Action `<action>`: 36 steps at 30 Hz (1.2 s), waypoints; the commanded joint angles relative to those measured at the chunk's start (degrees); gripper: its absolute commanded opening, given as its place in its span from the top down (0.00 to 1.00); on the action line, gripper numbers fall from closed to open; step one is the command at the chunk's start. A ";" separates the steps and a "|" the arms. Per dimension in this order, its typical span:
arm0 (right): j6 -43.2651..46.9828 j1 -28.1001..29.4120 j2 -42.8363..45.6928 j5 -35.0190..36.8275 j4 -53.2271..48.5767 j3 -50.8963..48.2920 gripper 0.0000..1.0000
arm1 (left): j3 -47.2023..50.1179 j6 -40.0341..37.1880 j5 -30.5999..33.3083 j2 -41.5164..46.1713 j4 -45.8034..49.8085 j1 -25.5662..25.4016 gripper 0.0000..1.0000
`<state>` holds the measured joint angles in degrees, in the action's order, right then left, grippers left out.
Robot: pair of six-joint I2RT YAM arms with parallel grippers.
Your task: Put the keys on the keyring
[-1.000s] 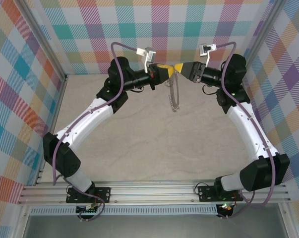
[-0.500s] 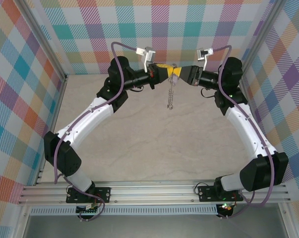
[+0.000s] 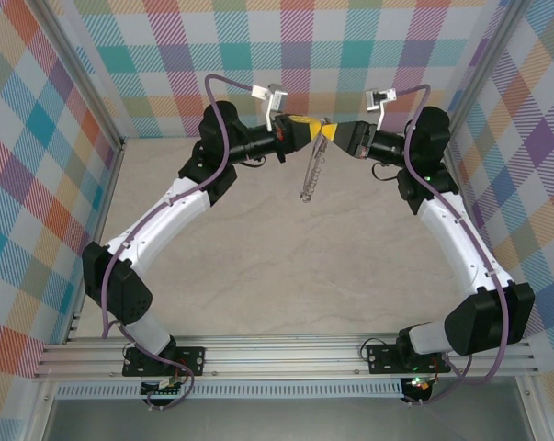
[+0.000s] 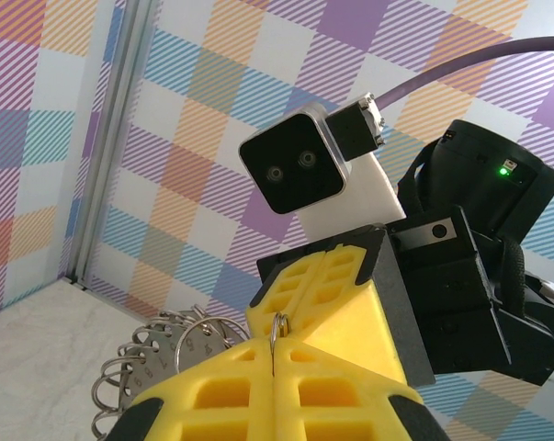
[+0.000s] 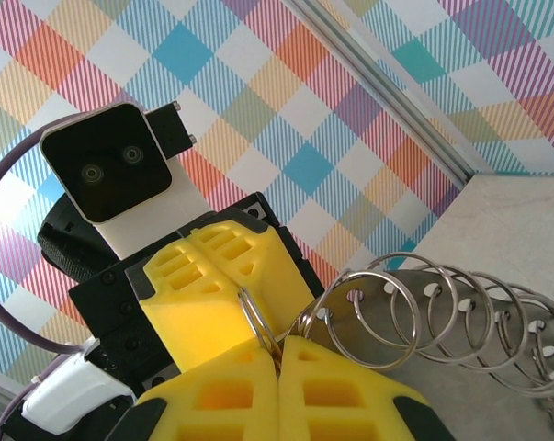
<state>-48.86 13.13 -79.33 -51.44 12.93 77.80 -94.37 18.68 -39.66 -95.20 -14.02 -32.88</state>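
keyring [image 5: 414, 308]: bright metal rings, polished, glossy | left end effector [image 4: 273, 354] and right end effector [image 5: 278, 358]: yellow matt plastic, moulded pockets | counter [image 3: 258, 266]: pale, marbled, smooth, matt | arm shells [image 3: 166, 220]: glossy white plastic | rails [image 3: 286, 354], bottom of frame: ribbed silver metal

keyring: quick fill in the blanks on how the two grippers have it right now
1. The left gripper and the right gripper meet tip to tip, both ___ on one ring of the keyring.
2. The loose rings of the keyring hang ___ the grippers.
3. The fingers of both grippers are coloured ___.
Missing words: shut; below; yellow
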 commanded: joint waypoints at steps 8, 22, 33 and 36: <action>7.33 0.32 2.21 2.51 -7.83 3.17 1.00 | -2.52 -2.88 1.27 2.49 3.86 1.57 0.65; 34.42 0.31 -4.04 1.01 -41.45 20.69 1.00 | -9.72 -15.24 2.32 4.74 26.62 4.47 0.48; 44.73 0.32 -8.61 -2.28 -57.69 31.32 1.00 | -16.21 -25.92 -3.14 1.38 39.77 4.45 0.46; 47.23 0.63 -9.93 -3.38 -61.89 34.10 1.00 | -17.39 -27.53 -4.57 0.43 40.97 4.50 0.46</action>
<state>-6.96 13.28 -88.38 -51.46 -43.83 108.53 -109.65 -4.91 -41.08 -93.32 23.07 -28.58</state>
